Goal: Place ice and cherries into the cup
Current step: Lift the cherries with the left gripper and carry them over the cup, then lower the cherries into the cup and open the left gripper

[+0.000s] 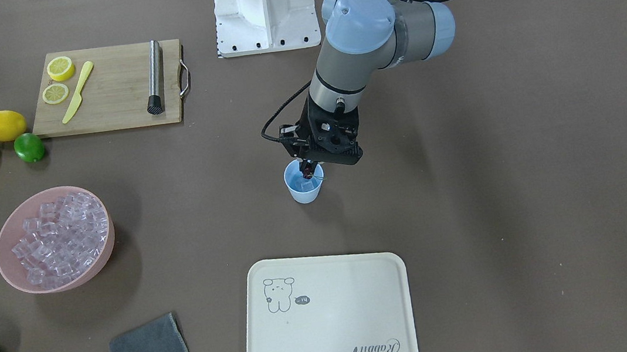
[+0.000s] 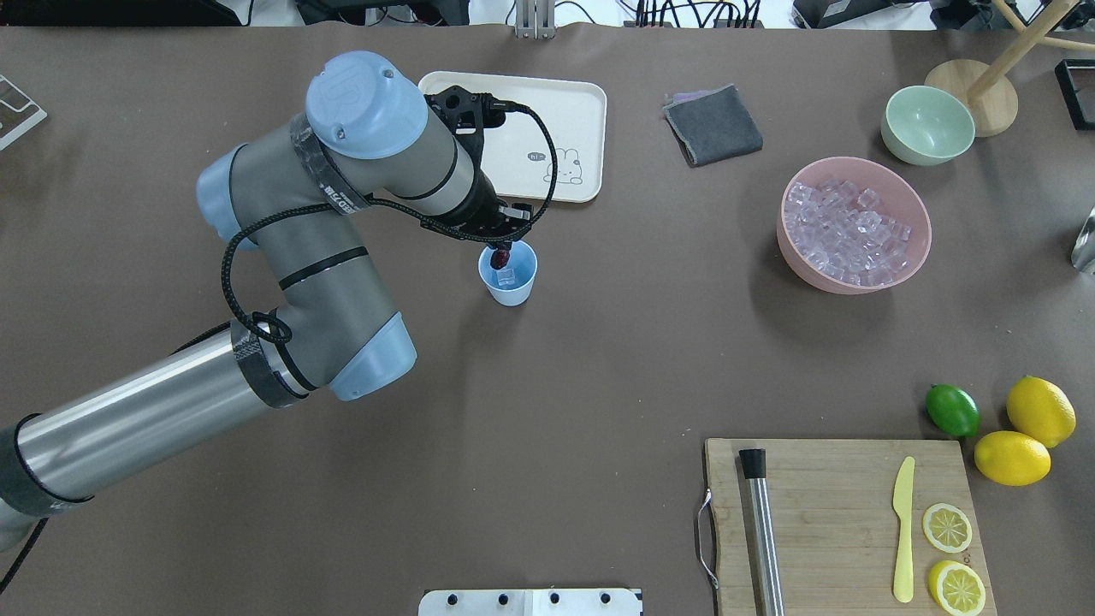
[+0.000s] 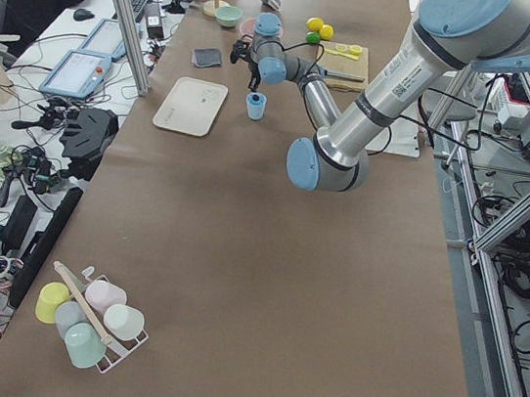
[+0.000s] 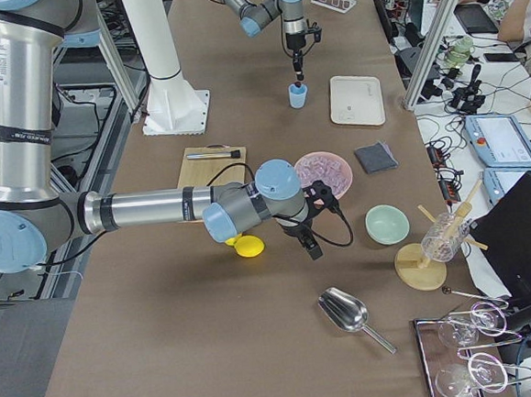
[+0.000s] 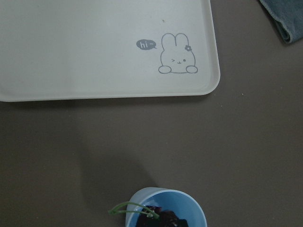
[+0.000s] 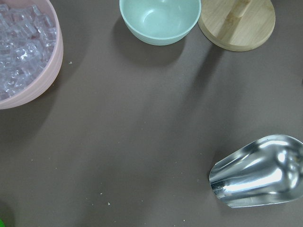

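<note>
One cup (image 2: 511, 293) with one ice cube (image 2: 506, 275) showing inside; one pair of cherries (image 2: 500, 256); two bowls, a pink bowl (image 2: 802, 267) heaped with ice cubes (image 2: 843, 231) beyond counting and a green bowl (image 2: 928, 127); two lemons (image 2: 1040, 411); one lime (image 2: 953, 410); two lemon slices (image 2: 946, 527); one each of cutting board (image 2: 830, 513), knife (image 2: 903, 529), muddler (image 2: 761, 535), tray (image 2: 556, 103), cloth (image 2: 713, 125) and scoop (image 6: 258, 172).

Left arm (image 2: 128, 419): brushed-silver tube links, grey joint housings and rounded light-blue end caps (image 2: 366, 101). Black tape bands (image 2: 257, 376) wrap the link ends. A black braided cable (image 2: 229, 274) is routed externally in loops along the arm to the left gripper (image 1: 307, 171), a black unit. Right arm (image 4: 147, 210): identical finish. Base pedestal (image 1: 264, 4): white, with a row of dark screws (image 1: 258, 45) along its flange.
</note>
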